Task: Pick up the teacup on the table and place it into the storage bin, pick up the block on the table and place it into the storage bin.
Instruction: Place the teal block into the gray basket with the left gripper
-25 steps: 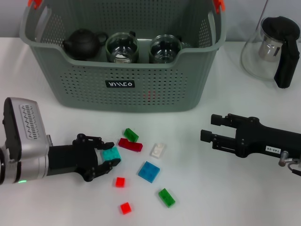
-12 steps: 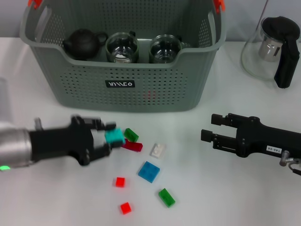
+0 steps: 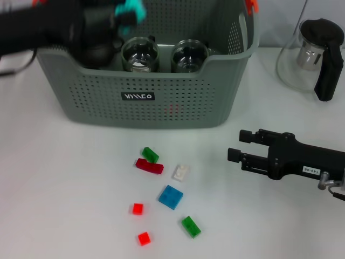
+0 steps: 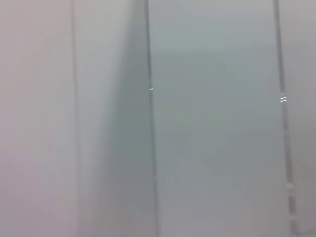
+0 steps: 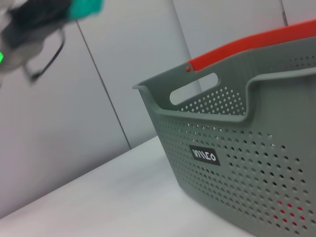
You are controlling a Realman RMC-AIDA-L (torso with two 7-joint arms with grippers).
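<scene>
Teal block [image 3: 131, 9] held clenched in the left claw [image 3: 125, 12], raised above the left rear part of the storage bin [image 3: 161, 102], over the bin's interior near its back wall; the same block [image 5: 84, 7] shows in the right wrist view, high above the bin's rim [image 5: 217, 106]. Directly below the left claw inside the bin sits a dark teapot [image 3: 97, 53], with two glass teacups [image 3: 140, 55] beside it toward the robot's right. On the table [image 3: 64, 178], in front of the bin and well below the left claw, lie loose blocks: green [image 3: 150, 155], dark red [image 3: 149, 166], white [image 3: 181, 172], blue [image 3: 171, 197], small red [image 3: 138, 209], red [image 3: 144, 238] and green [image 3: 191, 226]. The right claw [image 3: 237, 145] hovers to their right with its fingers parted, empty. A glass teapot [image 3: 312, 56] stands beyond it.
</scene>
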